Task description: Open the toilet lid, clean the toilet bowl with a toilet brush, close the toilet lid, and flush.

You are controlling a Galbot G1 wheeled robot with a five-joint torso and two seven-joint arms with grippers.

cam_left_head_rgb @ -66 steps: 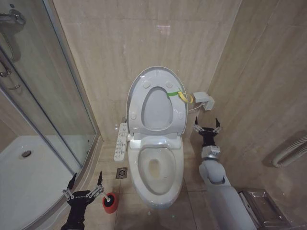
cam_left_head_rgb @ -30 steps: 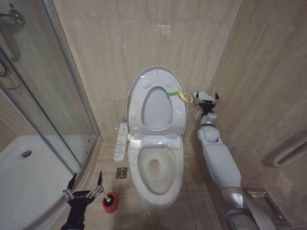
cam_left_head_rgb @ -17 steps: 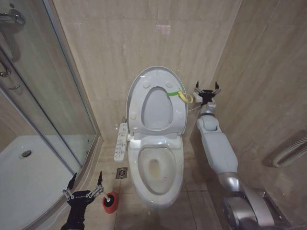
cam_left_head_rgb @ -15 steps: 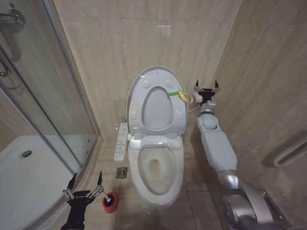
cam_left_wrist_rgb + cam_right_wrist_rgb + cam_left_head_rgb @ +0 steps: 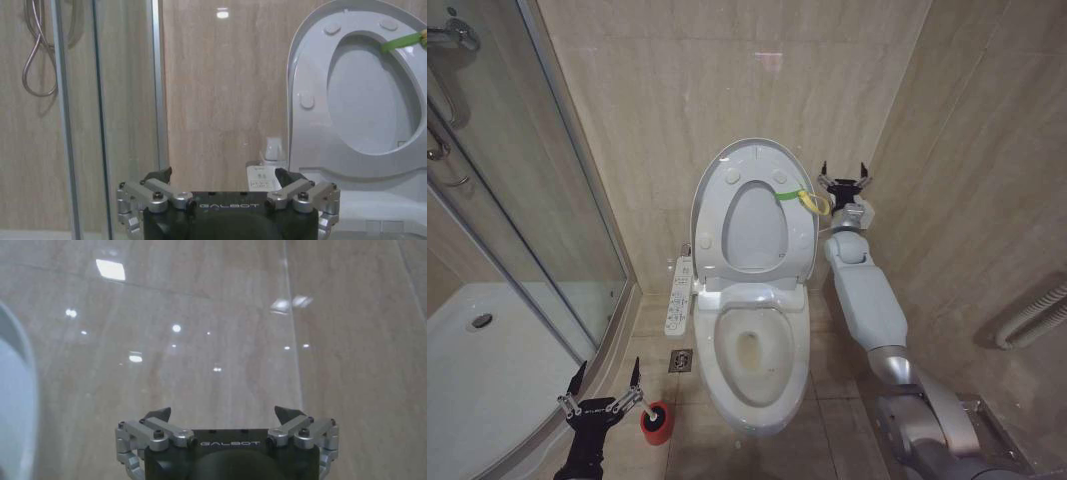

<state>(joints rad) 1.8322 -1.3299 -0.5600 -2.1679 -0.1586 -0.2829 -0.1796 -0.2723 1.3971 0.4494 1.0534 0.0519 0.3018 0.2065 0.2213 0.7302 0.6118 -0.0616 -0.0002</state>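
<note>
Tiled wall backs upright toilet lid (image 5: 755,215); right gripper (image 5: 842,177) beside, fingers apart.

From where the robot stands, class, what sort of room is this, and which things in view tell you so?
A small tiled bathroom. The toilet bowl stands against the wall with the toilet lid raised, a glass shower enclosure with its white shower tray fills one side, and a red brush holder sits on the floor.

The head camera looks forward and down from above, well back, taking in the toilet bowl (image 5: 754,350), the raised toilet lid (image 5: 755,215) and both pincers. The left wrist camera sits low behind the left gripper (image 5: 227,182), facing the wall and sharing that lid (image 5: 353,100). The right wrist camera sits behind the right gripper (image 5: 227,417), close to the wall tiles (image 5: 200,340) ahead of its spread fingers.
</note>
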